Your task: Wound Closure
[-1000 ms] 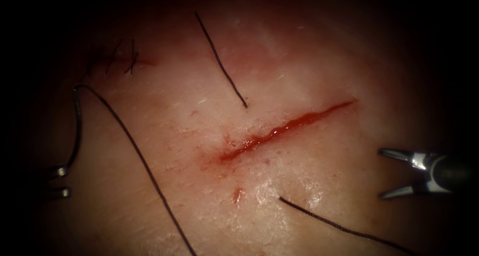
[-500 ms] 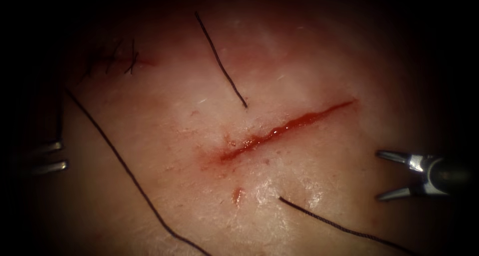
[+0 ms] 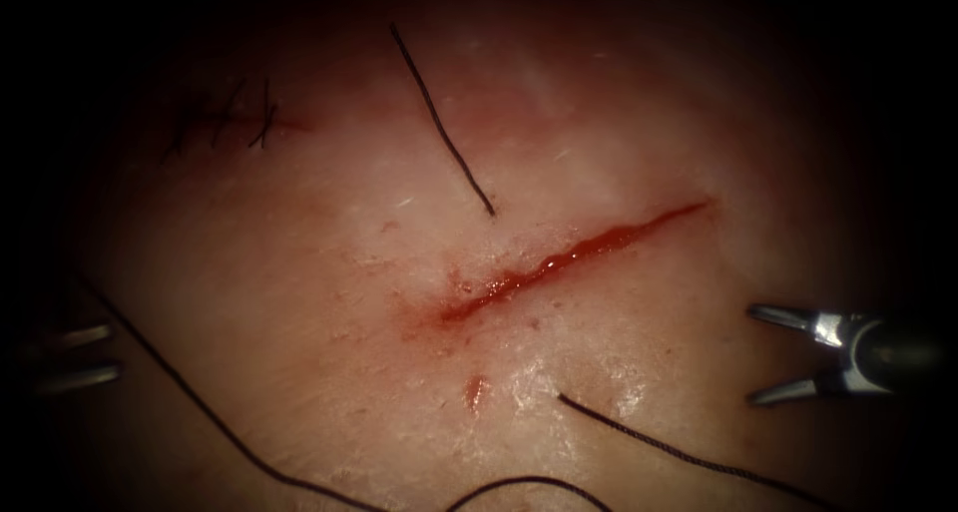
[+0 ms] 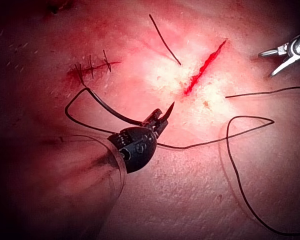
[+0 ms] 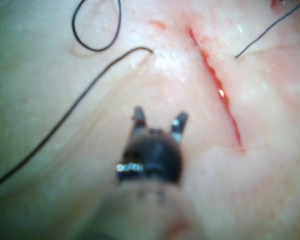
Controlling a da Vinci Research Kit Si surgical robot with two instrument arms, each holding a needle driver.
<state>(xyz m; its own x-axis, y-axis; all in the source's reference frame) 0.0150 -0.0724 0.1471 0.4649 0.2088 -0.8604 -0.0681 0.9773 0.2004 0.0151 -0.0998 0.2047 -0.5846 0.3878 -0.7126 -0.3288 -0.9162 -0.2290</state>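
Endoscope view: right tool (image 3: 753, 355), right of the cut (image 3: 569, 257), jaws wide, holding nothing. Left tool (image 3: 112, 352) sits far left; thread (image 3: 200, 407) trails across the tissue (image 3: 329, 272).

Left wrist view: left tool's jaws are clamped on the curved needle (image 4: 107, 109), apparently near its point. The needle is clear of the tissue, left of the cut.

Right wrist view: jaws spread, empty.

Judgement: grip firmly and keep slack thread off the cut.
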